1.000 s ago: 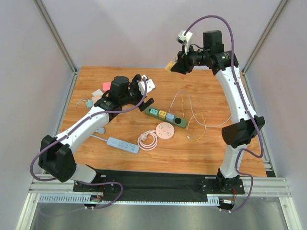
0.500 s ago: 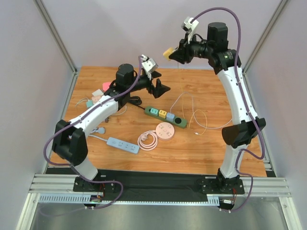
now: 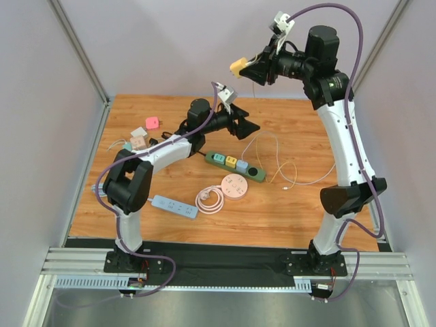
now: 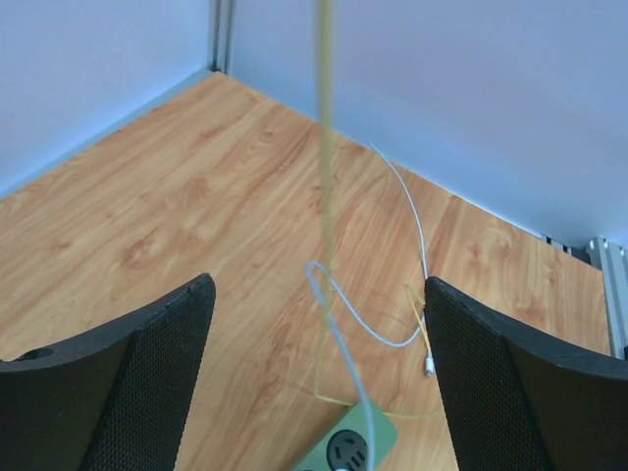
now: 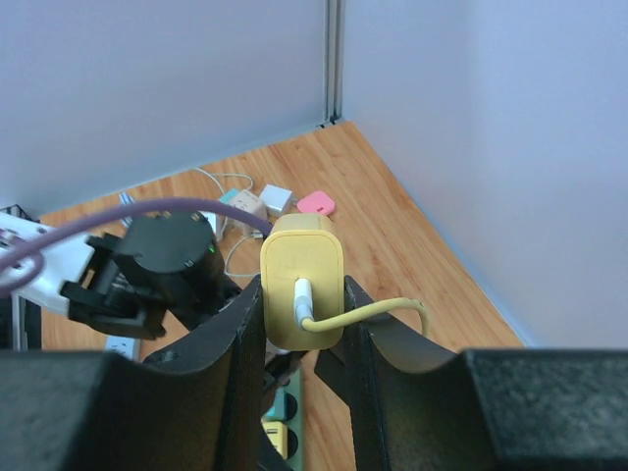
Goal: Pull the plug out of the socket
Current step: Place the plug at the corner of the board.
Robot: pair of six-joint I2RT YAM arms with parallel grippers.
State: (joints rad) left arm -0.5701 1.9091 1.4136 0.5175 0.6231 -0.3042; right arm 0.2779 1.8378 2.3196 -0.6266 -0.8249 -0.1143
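- Two moves show in the top view. Over the last second the right claw (image 3: 251, 68) has climbed higher. It now grips the yellow plug (image 3: 238, 66) high above the far edge of the table (image 3: 170, 225), well apart from the green strip (image 3: 235, 165).
- Meanwhile the left claw (image 3: 248, 127) has swung across from the left part of the table. It hovers spread open just beyond the strip, holding nothing.
- One dark socket (image 3: 253, 171) near the strip's right end looks empty, so I judge the pull itself done. The strip lies flat and has not been dragged along, so it seems to need no bracing from the left arm.
- Left wrist view: both fingers (image 4: 108, 383) stand wide apart with a yellow cable between them.
- The blurred yellow cable (image 4: 324, 147) runs straight up out of frame, which fits the plug hanging high overhead.
- Below the fingers, one end of the strip peeks in at the bottom edge, and a white cable (image 4: 412, 211) loops on the wood beyond it.
- Right wrist view: the fingers (image 5: 240, 334) press on both flanks of the plug, firmly closed on it.
- Its cable leaves the plug's face and bends off to the right.
- Far beneath sit the left arm (image 5: 167, 260) and a bit of the strip, which confirms that the plug is lifted clear.
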